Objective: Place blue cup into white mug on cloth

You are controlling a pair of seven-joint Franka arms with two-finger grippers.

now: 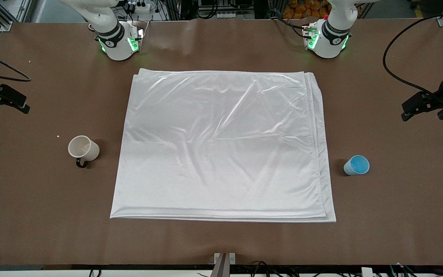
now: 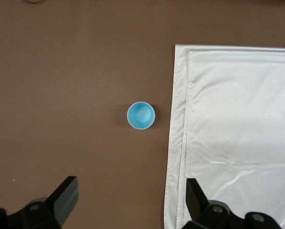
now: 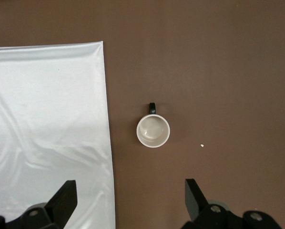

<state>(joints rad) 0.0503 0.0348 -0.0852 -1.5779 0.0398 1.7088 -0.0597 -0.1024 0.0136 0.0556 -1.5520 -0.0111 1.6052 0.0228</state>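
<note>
The white cloth (image 1: 221, 146) lies flat in the middle of the brown table. The white mug (image 1: 83, 149) stands upright on bare table beside the cloth toward the right arm's end, its black handle toward the front camera. The blue cup (image 1: 357, 165) stands upright on bare table beside the cloth toward the left arm's end. My left gripper (image 1: 417, 105) is open and empty, high over the table; its wrist view (image 2: 131, 191) shows the cup (image 2: 141, 115) and the cloth edge (image 2: 180, 119). My right gripper (image 1: 6, 100) is open and empty; its wrist view (image 3: 130, 193) shows the mug (image 3: 153, 131) and the cloth (image 3: 47, 119).
The two arm bases (image 1: 117, 42) (image 1: 331, 38) stand along the table's edge farthest from the front camera. A black cable (image 1: 394, 65) loops over the table at the left arm's end. A small white crumb (image 1: 58, 135) lies near the mug.
</note>
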